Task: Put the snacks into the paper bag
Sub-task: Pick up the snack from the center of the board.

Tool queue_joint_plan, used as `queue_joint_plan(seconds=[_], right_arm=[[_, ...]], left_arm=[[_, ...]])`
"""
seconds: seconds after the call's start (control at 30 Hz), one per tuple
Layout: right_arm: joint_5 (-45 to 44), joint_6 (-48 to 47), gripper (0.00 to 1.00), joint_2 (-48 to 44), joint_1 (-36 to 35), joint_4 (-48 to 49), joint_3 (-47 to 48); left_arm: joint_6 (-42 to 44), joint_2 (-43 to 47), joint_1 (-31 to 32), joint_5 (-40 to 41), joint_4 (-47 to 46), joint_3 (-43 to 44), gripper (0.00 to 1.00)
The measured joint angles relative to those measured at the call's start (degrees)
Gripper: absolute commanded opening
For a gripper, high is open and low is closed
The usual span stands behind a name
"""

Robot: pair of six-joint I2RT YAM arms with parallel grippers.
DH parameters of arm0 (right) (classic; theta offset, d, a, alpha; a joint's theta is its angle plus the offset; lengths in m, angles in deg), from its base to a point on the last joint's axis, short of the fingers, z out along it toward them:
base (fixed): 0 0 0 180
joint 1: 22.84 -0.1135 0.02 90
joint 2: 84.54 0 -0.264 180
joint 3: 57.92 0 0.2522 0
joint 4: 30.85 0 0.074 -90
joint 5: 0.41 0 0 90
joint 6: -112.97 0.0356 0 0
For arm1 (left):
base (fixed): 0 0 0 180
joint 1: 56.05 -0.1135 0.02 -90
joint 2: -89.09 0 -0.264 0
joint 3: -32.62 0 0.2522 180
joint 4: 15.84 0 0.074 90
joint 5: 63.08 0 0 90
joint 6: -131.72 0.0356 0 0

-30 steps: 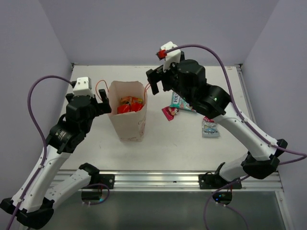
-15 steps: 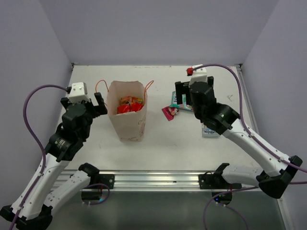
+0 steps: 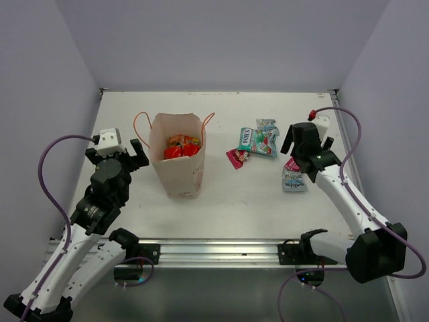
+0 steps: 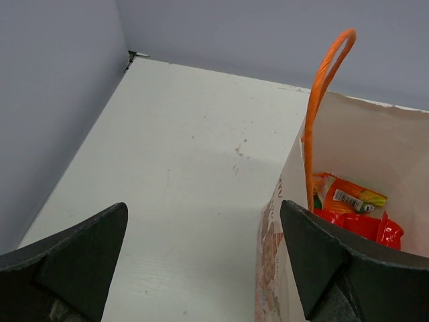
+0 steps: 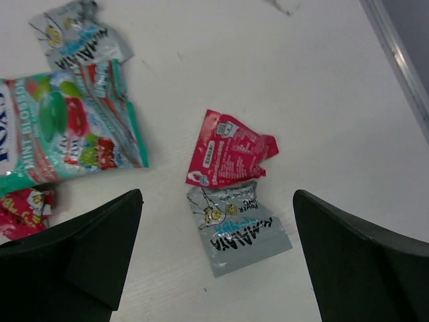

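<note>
Status: your right gripper [image 3: 305, 151] has swung back from the paper bag [image 3: 181, 173], now wide open and empty above the magenta packet [image 5: 228, 147] and light blue packet [image 5: 236, 229] | left gripper [image 4: 204, 209] open, empty, drawn back beside the bag | red snacks [image 3: 179, 149] inside, count unclear; roughly five packets remain outside.

Paper bag [image 3: 181, 176] is cream with a faint pinkish print, orange cord handles [image 4: 320, 87], and red and orange packets [image 4: 355, 225] inside. On the white desk [image 3: 234, 198]: teal-and-white packet [image 5: 64, 127] with red and green fruit art, pinkish-red packet [image 5: 228, 149], silver-grey packet [image 5: 238, 228] with blue lettering, and a second silver-grey packet [image 5: 77, 40] that looks the same.
</note>
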Motion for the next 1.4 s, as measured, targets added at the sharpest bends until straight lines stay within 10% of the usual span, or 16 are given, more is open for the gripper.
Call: queue_joint_plan(seconds=[0.3, 0.8, 1.4], right_arm=[[14.58, 11.30, 0.99, 5.40, 14.08, 3.93, -13.55], [22.38, 10.99, 0.98, 13.11, 14.91, 11.74, -14.97], [21.88, 4.26, 0.50, 19.85, 11.19, 10.88, -11.76]], left_arm=[[-0.04, 1.68, 0.00, 0.94, -0.42, -1.60, 1.00], [-0.07, 2.34, -0.02, 1.05, -0.87, -2.08, 1.00], [-0.04, 1.81, -0.02, 1.01, -0.87, -2.08, 1.00]])
